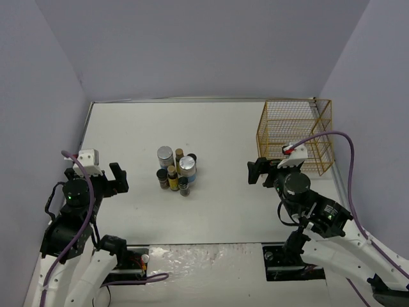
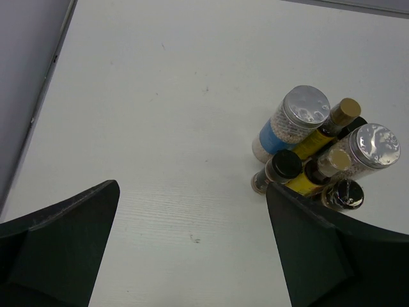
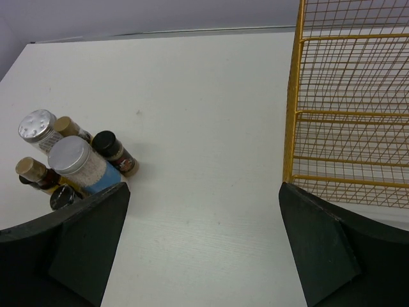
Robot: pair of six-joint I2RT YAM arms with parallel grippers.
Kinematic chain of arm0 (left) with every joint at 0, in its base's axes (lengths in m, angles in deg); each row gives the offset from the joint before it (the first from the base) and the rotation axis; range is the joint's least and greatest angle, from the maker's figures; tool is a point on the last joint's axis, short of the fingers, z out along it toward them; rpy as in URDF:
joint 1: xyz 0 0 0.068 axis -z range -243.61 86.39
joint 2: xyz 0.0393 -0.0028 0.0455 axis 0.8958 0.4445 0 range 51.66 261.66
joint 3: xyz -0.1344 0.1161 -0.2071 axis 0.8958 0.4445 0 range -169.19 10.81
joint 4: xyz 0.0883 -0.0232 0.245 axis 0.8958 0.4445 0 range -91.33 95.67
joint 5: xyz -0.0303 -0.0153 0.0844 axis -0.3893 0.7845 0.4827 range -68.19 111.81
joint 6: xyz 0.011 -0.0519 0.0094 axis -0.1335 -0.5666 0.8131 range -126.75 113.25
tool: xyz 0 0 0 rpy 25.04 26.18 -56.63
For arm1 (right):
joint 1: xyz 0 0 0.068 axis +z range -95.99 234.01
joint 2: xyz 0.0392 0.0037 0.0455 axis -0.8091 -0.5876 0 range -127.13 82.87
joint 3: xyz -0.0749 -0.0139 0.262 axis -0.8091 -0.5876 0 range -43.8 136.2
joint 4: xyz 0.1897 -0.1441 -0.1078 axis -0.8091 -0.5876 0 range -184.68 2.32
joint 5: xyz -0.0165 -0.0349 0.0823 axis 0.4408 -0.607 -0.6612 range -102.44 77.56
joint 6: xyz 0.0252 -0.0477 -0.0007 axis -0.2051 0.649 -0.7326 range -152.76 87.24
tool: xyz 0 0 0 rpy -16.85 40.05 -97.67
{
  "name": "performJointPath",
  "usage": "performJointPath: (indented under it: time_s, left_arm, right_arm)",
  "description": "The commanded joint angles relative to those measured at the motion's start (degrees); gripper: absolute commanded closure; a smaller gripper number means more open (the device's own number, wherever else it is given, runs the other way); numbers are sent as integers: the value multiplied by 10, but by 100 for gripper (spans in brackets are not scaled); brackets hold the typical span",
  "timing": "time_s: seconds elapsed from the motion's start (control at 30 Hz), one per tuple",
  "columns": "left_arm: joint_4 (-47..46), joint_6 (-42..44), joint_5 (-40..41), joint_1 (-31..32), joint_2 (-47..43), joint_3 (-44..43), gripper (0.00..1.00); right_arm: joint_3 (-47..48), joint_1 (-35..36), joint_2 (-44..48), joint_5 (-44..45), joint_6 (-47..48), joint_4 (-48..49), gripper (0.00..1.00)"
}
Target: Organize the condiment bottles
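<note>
The condiment bottles [image 1: 176,169] stand bunched together left of the table's middle. Two wider silver-lidded jars [image 1: 165,154] [image 1: 187,164], two slim yellow bottles [image 1: 172,173] and short black-lidded jars [image 1: 184,185] touch one another. My left gripper [image 1: 115,178] is open and empty, left of the cluster. In the left wrist view the open gripper [image 2: 192,192] has the bottles [image 2: 305,105] at its right finger. My right gripper [image 1: 259,171] is open and empty, right of the cluster. In the right wrist view the gripper [image 3: 203,192] shows the bottles [image 3: 69,155] at far left.
A gold wire basket [image 1: 297,134] stands at the back right and fills the right wrist view's upper right [image 3: 351,96]. Grey walls close in the white table [image 1: 223,204] at the back and on both sides.
</note>
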Motion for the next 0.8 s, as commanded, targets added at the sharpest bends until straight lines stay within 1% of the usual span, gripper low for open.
performJointPath:
  time_s: [0.0, 0.1, 0.17, 0.2, 0.3, 0.37, 0.43, 0.47, 0.5, 0.6, 0.67, 0.77]
  left_arm:
    - [-47, -5, 15, 2, 19, -3, 3]
    - [-46, 1, 20, 2, 25, 0, 3]
    - [-46, 9, 24, 2, 26, 5, 3]
    - [-46, 10, 24, 2, 26, 8, 3]
    - [-53, 5, 37, 2, 21, 19, 3]
    - [-58, -2, 41, 2, 14, 29, 3]
    - [-62, -7, 48, 2, 10, 37, 3]
    - [-62, -8, 48, 2, 9, 40, 3]
    - [-65, -10, 50, 2, 6, 43, 3]
    - [-67, -7, 52, 2, 8, 46, 3]
    - [-67, -5, 54, 1, 9, 46, 3]
    - [-70, -5, 51, 1, 9, 47, 3]
  right_arm:
    - [10, 3, -35, -19, 6, 50, 0]
    - [35, 3, -68, -45, 6, 49, 0]
    - [40, 3, -82, -89, 24, 63, 0]
    - [40, 3, -83, -91, 30, 64, 0]
    - [43, 3, -118, -120, 33, 128, 0]
    - [61, 3, -160, -129, 38, 146, 0]
    - [80, 3, -216, -159, 53, 151, 0]
    - [95, 3, -228, -163, 53, 149, 0]
    - [121, 4, -289, -186, 52, 148, 0]
    - [152, 18, -346, -189, 52, 169, 0]
    - [157, 35, -371, -179, 55, 199, 0]
    - [166, 47, -407, -154, 47, 216, 0]
